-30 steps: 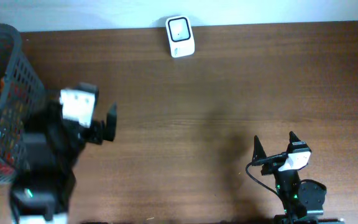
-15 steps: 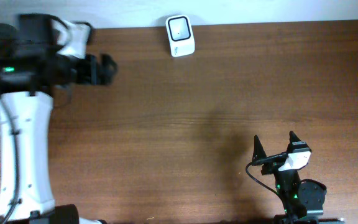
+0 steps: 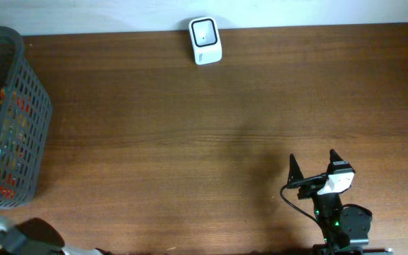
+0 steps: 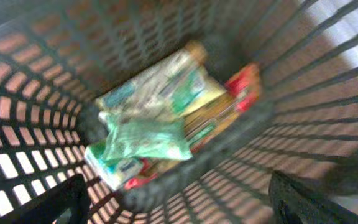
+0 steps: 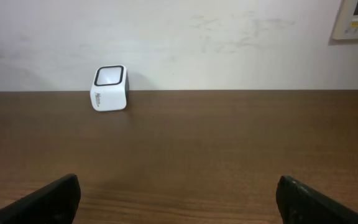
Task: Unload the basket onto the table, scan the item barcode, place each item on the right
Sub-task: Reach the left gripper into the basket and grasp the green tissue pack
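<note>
1. Location: the items lie in a heap at the bottom of the dark mesh basket (image 3: 27,106), which stands at the left edge of the bench (image 3: 211,127). The green pouch (image 4: 145,140) is on top, with a pale packet (image 4: 160,90) and a red packet (image 4: 244,87) partly under and beside it. The scanner (image 3: 205,41) sits at the far edge, well apart from the basket.
2. Left gripper (image 4: 178,180): it hangs over the basket mouth with its fingers spread wide and nothing between them. The view is blurred.
3. Right gripper (image 3: 312,156): it is open and empty near the front edge, facing the scanner.
4. Handling, judged: the green pouch looks like a light, soft film pack. It will likely crumple and sag when lifted, and its glossy skin may slip.
5. Hold, judged: pinch it across a free edge or sealed seam, where the film is flatter and firmer. Keep off the packets beneath, which touch it.
6. Barcode: I cannot tell which face carries it, so expect to turn the pouch before presenting it.
</note>
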Action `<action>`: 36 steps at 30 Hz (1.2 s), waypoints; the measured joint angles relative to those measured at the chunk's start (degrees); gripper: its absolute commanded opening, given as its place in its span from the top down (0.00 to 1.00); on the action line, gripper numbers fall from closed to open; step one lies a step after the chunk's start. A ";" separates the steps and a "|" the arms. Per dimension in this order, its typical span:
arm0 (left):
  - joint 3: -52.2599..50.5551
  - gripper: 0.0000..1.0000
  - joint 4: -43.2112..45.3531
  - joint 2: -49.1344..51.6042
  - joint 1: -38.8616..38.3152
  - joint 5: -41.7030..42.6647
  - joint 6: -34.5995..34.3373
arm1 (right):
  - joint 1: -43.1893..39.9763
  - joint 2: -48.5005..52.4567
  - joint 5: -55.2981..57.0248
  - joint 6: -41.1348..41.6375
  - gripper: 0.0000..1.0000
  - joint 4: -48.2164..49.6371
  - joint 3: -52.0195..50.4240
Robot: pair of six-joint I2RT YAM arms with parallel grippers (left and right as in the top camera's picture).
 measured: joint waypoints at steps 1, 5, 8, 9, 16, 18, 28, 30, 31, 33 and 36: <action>-2.78 0.02 0.98 0.63 0.61 -0.33 1.20 | 0.00 0.00 0.00 0.02 0.01 -0.02 0.00; -13.75 0.02 8.92 2.62 1.86 -0.66 10.40 | 0.00 0.00 0.00 0.02 0.01 0.00 0.00; -16.57 0.02 11.98 5.92 1.99 -0.85 14.88 | 0.00 0.00 0.00 0.02 0.01 -0.02 0.00; -16.74 0.03 12.46 7.32 1.99 -0.85 15.91 | 0.00 0.00 0.00 0.02 0.01 -0.02 0.00; -17.03 0.13 14.78 17.97 1.99 -1.09 20.17 | 0.00 0.00 0.00 0.02 0.01 -0.02 0.00; -17.03 0.37 14.99 18.60 1.99 -1.33 20.83 | 0.00 0.00 0.00 0.00 0.01 -0.02 0.00; -16.52 1.00 14.25 18.78 1.99 -1.20 21.99 | 0.00 0.00 0.00 0.04 0.01 -0.02 0.00; -12.63 1.00 11.17 19.32 1.99 -1.25 21.99 | 0.00 0.00 0.00 0.00 0.01 -0.02 0.00; -10.38 1.00 10.62 19.32 1.99 -1.22 21.94 | 0.00 0.00 0.00 0.02 0.01 -0.02 0.00; -7.67 1.00 10.54 19.10 1.99 -1.22 21.75 | 0.00 0.00 0.00 0.02 0.01 -0.02 0.00; -6.93 1.00 11.02 15.85 1.99 -0.74 20.85 | 0.00 0.00 0.00 0.00 0.01 -0.02 0.00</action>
